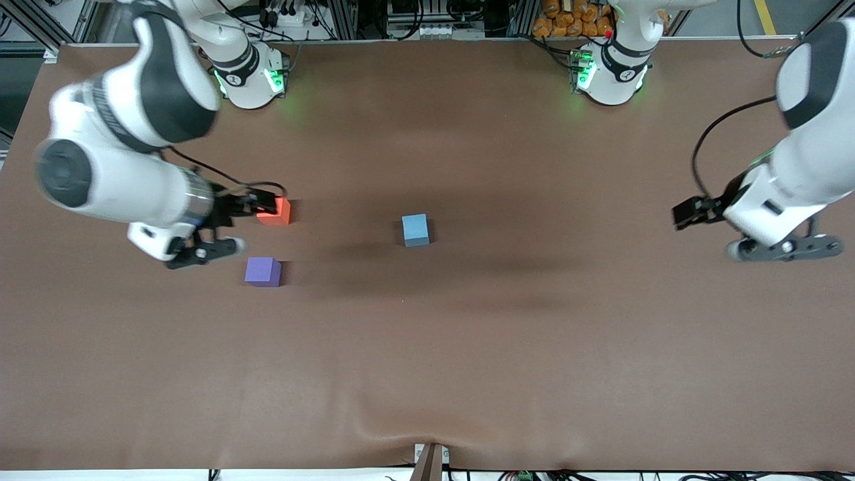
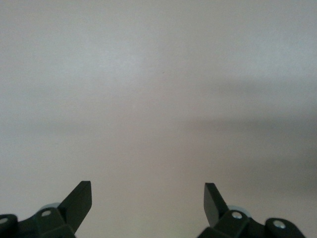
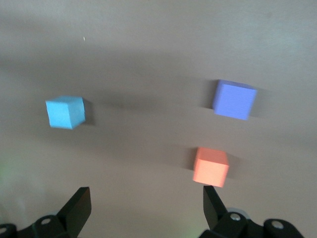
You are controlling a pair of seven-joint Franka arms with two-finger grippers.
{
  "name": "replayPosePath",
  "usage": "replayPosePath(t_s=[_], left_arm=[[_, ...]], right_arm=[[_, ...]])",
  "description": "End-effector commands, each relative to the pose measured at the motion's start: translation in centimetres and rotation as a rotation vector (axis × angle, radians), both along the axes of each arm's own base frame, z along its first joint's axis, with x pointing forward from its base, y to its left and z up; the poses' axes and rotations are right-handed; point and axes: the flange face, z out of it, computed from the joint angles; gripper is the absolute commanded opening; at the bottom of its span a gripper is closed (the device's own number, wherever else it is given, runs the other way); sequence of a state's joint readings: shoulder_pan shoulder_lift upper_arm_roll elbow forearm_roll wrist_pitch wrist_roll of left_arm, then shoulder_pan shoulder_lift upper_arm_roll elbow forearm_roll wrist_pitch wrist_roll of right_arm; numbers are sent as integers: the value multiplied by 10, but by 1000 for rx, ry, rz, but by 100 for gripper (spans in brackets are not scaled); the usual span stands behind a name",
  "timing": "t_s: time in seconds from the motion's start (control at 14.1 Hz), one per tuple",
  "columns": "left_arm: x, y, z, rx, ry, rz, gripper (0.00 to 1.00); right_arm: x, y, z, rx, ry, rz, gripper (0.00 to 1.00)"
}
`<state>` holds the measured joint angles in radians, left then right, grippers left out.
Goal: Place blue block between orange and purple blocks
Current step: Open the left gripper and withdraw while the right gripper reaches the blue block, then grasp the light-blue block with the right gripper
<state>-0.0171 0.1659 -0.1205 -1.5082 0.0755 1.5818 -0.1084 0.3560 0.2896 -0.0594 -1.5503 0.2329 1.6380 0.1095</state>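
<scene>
Front view: I am logging three matte cubes lying on brown cloth (image 1: 467,347).
Blue block (image 1: 415,230): sitting mid-table, apart from the others.
Orange block (image 1: 276,211): lying farther from the front camera than purple block (image 1: 262,272).
Right gripper (image 3: 146,198): hovering beside the orange block, jaws wide.
Left gripper (image 2: 147,201): moving over bare cloth, jaws wide.

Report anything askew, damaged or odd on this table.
Nothing stands out: the blue block, orange block and purple block sit flat and intact. The brown table cover ripples slightly at its near edge.
</scene>
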Motion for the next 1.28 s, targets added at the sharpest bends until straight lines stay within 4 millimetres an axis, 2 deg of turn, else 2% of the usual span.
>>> replayPosePath(t_s=[0.0,0.07,0.21,0.5,0.57,0.71,0.85,1.07,1.21], left_arm=[[-30,20,20,6,32,-72,100],[-39,23,27,7,35,-68,100],[-59,22,47,9,5,-60,100],[-60,15,60,-40,-16,-30,100],[-61,14,63,-42,-16,-30,100],[-62,14,65,-43,-12,-25,100],[-64,13,65,-40,-4,-26,100],[-61,14,72,-42,-16,-22,100],[-60,20,72,-42,-17,-15,100]], right_arm=[[-9,64,-23,-25,-22,-109,100],[-15,89,-37,-30,-42,-141,100],[-20,122,-70,-35,-70,-175,100],[-47,205,-136,-42,-130,-208,100],[-52,218,-155,-46,-144,-213,100],[-63,236,-184,-57,-148,-194,100],[-75,250,-199,-63,-145,-168,100],[-84,250,-217,-69,-177,-151,100],[-92,253,-240,-44,-224,-153,100]])
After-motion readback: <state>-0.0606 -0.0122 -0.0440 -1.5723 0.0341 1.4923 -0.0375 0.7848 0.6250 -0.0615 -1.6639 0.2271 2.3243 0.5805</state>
